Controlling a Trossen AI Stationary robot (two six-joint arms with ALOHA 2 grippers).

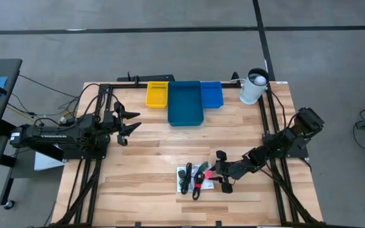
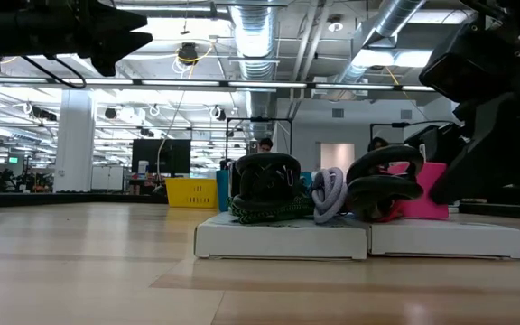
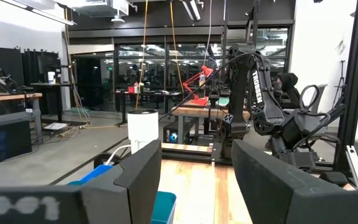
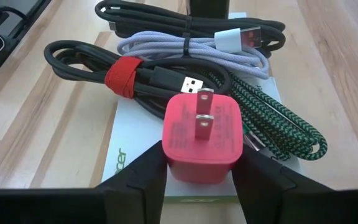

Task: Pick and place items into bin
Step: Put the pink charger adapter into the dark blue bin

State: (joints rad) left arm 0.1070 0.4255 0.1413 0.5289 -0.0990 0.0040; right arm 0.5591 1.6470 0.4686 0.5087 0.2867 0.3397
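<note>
Flanking pink-red block (image 4: pixel 202 138); right gripper (image 4: pixel 201 171) jaws

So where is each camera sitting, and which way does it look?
High: above the table, looking straight down; both arms show.
Low: at tabletop height, looking level across at the cables; arms hang overhead.
Left wrist: on the left arm, facing the right arm; own fingers below.
Right wrist: on the right gripper, fingers around the pink plug.
Shared: low and right wrist both show the plug.
</note>
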